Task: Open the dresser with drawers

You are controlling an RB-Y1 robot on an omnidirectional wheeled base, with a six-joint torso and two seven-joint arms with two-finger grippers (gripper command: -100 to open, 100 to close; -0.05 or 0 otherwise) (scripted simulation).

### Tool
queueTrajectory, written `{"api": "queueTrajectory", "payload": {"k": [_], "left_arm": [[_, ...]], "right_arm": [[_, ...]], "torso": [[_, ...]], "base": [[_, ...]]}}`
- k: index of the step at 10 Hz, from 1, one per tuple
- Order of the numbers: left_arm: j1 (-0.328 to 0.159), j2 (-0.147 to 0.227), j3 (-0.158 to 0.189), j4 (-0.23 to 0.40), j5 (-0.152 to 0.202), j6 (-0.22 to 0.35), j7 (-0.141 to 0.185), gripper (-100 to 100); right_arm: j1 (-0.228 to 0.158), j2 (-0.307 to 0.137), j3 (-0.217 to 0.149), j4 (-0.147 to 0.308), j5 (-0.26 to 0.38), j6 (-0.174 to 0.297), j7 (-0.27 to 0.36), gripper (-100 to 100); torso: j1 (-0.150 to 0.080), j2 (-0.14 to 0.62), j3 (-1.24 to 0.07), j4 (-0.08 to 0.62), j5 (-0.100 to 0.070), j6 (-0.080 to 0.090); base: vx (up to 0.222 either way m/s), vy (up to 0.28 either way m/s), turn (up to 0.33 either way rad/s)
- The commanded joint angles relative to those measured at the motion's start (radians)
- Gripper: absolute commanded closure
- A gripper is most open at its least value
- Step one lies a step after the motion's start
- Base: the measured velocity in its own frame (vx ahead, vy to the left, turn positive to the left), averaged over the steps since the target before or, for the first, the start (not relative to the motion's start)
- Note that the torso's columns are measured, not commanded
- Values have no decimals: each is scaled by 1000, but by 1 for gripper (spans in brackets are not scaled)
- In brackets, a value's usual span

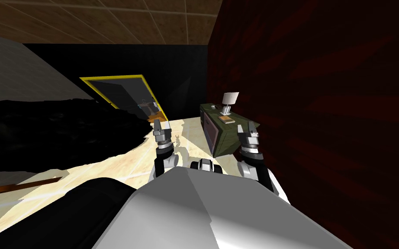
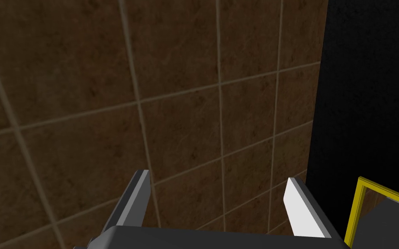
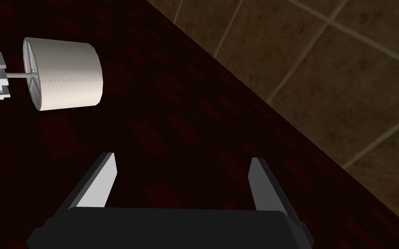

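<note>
Right claw (image 3: 182, 158) spread wide near lamp (image 3: 64, 73) on dresser (image 1: 228, 135).

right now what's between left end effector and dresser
In the head view, pale floor with a small unclear shape, between left end effector and green dresser.

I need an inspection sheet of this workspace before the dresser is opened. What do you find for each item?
Surface: pale floor; the dresser stands on it.
Job's things: green dresser against the dark red wall; its front looks closed.
Clutter: white-shaded lamp and a flat brown thing on the dresser top.
Hands: left hand open, empty; right hand open, empty, aimed at the wall near the lamp.
Cables: nothing seen.
Surroundings: yellow-framed panel beyond the left hand; black area on the left.
</note>
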Motion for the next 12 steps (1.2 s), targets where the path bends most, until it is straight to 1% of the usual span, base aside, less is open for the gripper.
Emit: {"api": "queueTrajectory", "payload": {"k": [1, 2, 3, 4, 5, 6, 7, 8, 9, 10, 11, 12], "left_arm": [[0, 0, 0, 0, 0, 0, 0, 0], [0, 0, 0, 0, 0, 0, 0, 0], [0, 0, 0, 0, 0, 0, 0, 0], [0, 0, 0, 0, 0, 0, 0, 0], [0, 0, 0, 0, 0, 0, 0, 0], [0, 0, 0, 0, 0, 0, 0, 0], [0, 0, 0, 0, 0, 0, 0, 0], [0, 0, 0, 0, 0, 0, 0, 0], [0, 0, 0, 0, 0, 0, 0, 0], [0, 0, 0, 0, 0, 0, 0, 0], [0, 0, 0, 0, 0, 0, 0, 0], [0, 0, 0, 0, 0, 0, 0, 0]], "right_arm": [[4, -35, 11, 67, 63, 68, 7, -100], [4, -35, 11, 67, 63, 70, 7, -100], [-2, -47, 14, 100, 92, 101, 10, -100], [-2, -47, 14, 100, 92, 106, 10, -100], [-8, -59, 18, 136, 123, 144, 14, -100], [-8, -59, 18, 136, 123, 144, 14, -100], [-15, -71, 21, 173, 156, 180, 17, -100], [-15, -71, 21, 173, 156, 185, 17, -100], [-21, -83, 25, 212, 190, 224, 21, -100], [-21, -83, 25, 212, 190, 227, 21, -100], [-29, -95, 29, 250, 225, 271, 25, -100], [-29, -95, 29, 253, 225, 271, 25, -100]], "torso": [[-1, 1, 0, 1, 0, 0], [-1, -1, -1, 0, -1, 0], [-7, 2, 0, 1, -2, 0], [-7, 4, 2, 1, -2, 0], [-7, 4, 2, 1, -2, 0], [-2, 1, 1, 1, -1, 0], [-3, 1, 0, 1, 0, 0], [0, 1, 0, 1, 0, 0], [-3, 0, 0, 0, -1, 0], [-2, 0, 0, 0, -1, 0], [-4, 1, 0, 0, -1, 0], [-4, 0, 0, 0, -1, 0]], "base": [[97, 237, 11], [60, 154, 1], [20, 128, 16], [21, 99, 4], [42, 140, 16], [31, 123, 0], [31, 161, 20], [42, 138, 0], [54, 170, 17], [56, 146, 4], [68, 155, 16], [42, 137, 5]]}}
